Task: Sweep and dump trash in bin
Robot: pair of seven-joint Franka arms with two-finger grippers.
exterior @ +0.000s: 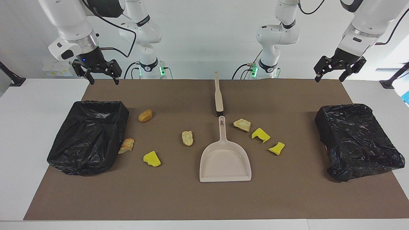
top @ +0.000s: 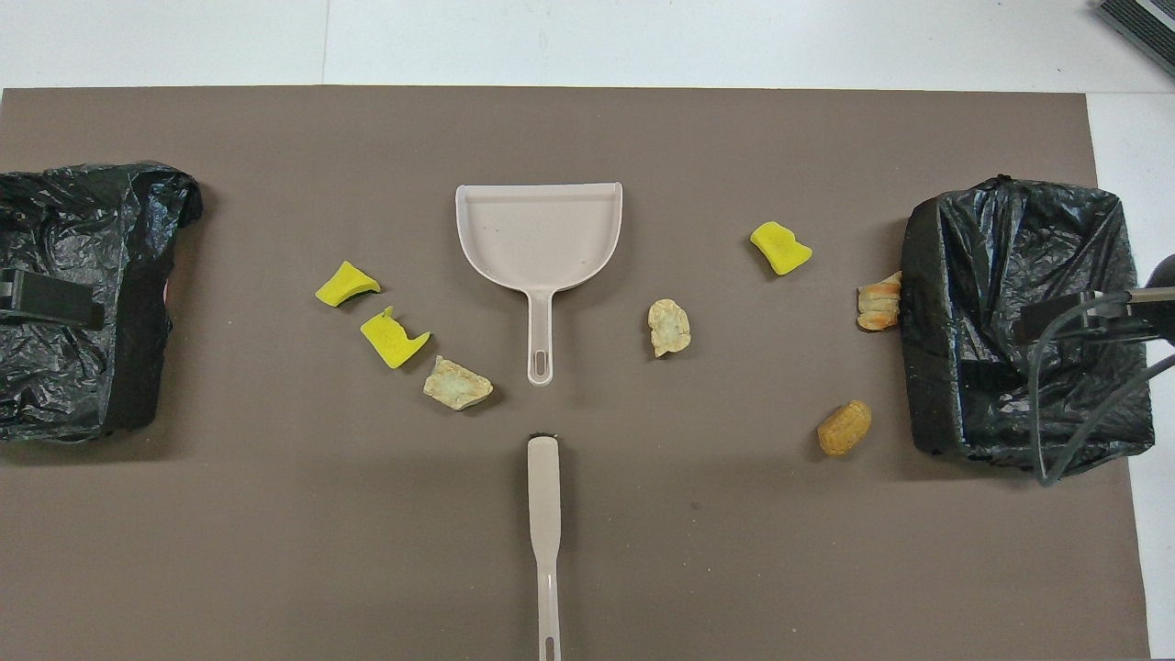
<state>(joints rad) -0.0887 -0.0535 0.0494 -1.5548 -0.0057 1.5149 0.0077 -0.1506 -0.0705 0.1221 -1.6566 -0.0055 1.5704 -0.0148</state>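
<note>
A flat matte brown mat [exterior: 204,198] covers the white table [exterior: 19,143]. At its centre lies a beige plastic dustpan [exterior: 225,161], a smooth shallow scoop with raised side walls, its slotted handle pointing toward the robots. Just nearer to the robots, in line with that handle, lies a slim beige brush [exterior: 218,95], end to end with the dustpan, a small gap between them.

The trash consists of seven loose pieces scattered on the mat. Toward the left arm's end, three lie in a slanted row beside the dustpan: a pale, rough crusty lump [exterior: 242,125], a notched yellow foam wedge [exterior: 260,134] and a curved yellow foam wedge [exterior: 276,148]. Toward the right arm's end: a knobbly tan lump [exterior: 187,138] beside the dustpan handle, a blocky yellow foam piece [exterior: 151,158], a golden-brown oval lump [exterior: 145,115], and a ridged orange-tan piece [exterior: 126,145] touching the wall of the bin there.

Two box-shaped bins stand at the mat's ends, each lined with crinkled glossy black plastic: one at the right arm's end [exterior: 88,137], one at the left arm's end [exterior: 358,140].

The right gripper [exterior: 103,79] hangs over the mat's edge near its bin, fingers spread wide, holding nothing. The left gripper [exterior: 330,76] hangs above the bin at its end, likewise wide and empty. Both arms wait.
</note>
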